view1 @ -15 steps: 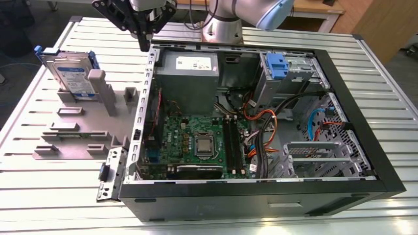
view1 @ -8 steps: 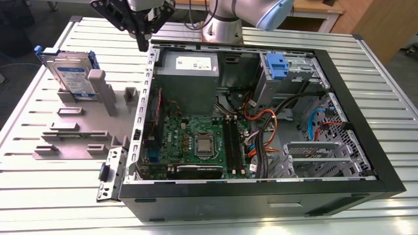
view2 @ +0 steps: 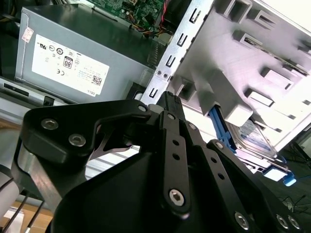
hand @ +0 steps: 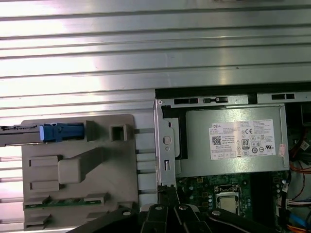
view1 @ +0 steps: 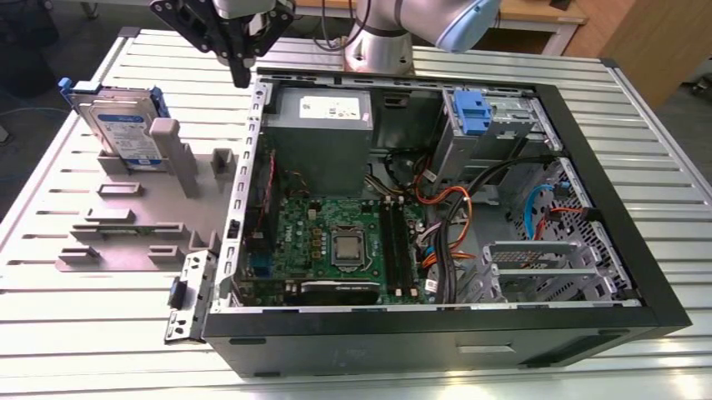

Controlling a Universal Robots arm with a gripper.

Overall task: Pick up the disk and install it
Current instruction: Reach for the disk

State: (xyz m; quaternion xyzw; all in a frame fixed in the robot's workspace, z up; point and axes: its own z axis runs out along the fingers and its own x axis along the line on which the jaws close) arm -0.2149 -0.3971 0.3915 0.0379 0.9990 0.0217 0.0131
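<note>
Your gripper (view1: 240,80) hangs pressed together and empty above the rim of the computer case (view1: 445,337); the disk (view1: 120,125) stands on edge in the grey holder (view1: 50,221) at the exterior view's left. You should spread wide and centre over its top edge.

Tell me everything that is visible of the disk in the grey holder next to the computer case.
The disk is a flat rectangular drive of silver metal with a blue-and-white label and blue plastic rails on its edges. It stands on edge, tilted, in the grey holder at the exterior view's left of the open computer case. A grey post of the holder stands against its face. The claw is apart from it.
</note>
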